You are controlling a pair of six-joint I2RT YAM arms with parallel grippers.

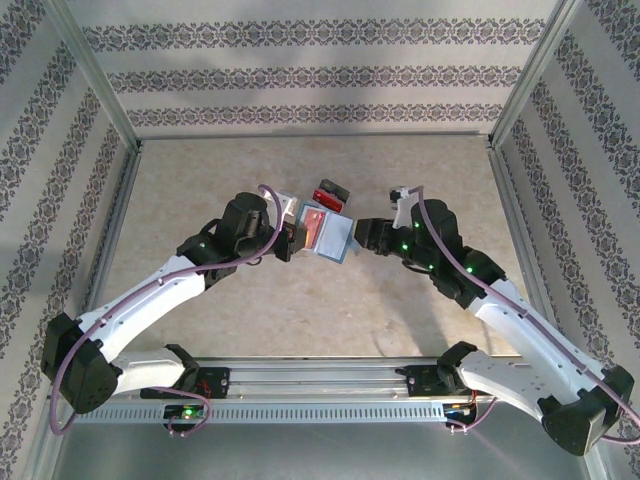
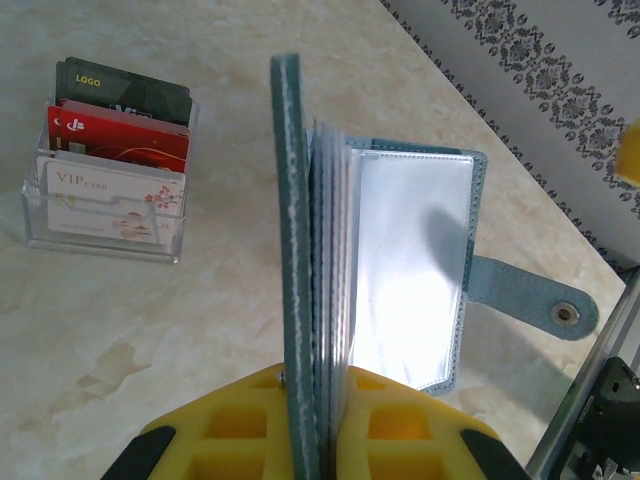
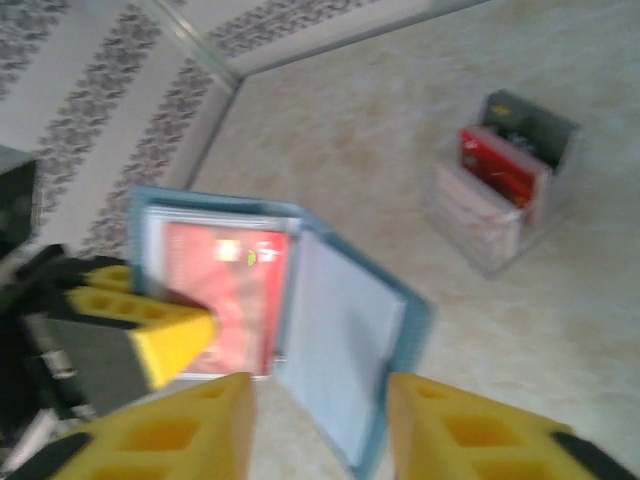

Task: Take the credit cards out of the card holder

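Table [image 1: 300, 320] was bare marble-look top, walled on three sides by patterned panels [image 1: 300, 75] in metal frame. Plenty of free surface near me and towards the far wall. The one obstacle was the clear card box [image 1: 328, 194], just behind the work point, apart from both my arms.

Card holder [image 1: 330, 238] sat mid-table, held up between my two grippers. My left gripper [image 2: 318, 410] was clamped on the outer edge of one leaf, yellow pads [image 2: 225, 425] pressed on both sides of the teal cover. My right gripper [image 3: 320, 400] was part-open with a clear gap between the fingers [image 3: 450, 430]. The holder's free leaf lay in that gap. Frame was blurred, so I couldn't tell whether it was touching.

Holder stood open: teal outer cover, fanned clear sleeves, paler inside. Closure tab [image 2: 530, 297] with snap stuck out loose to one side. In the right wrist view a red card [image 3: 225, 290] showed in the front sleeve, with the facing sleeve plain.
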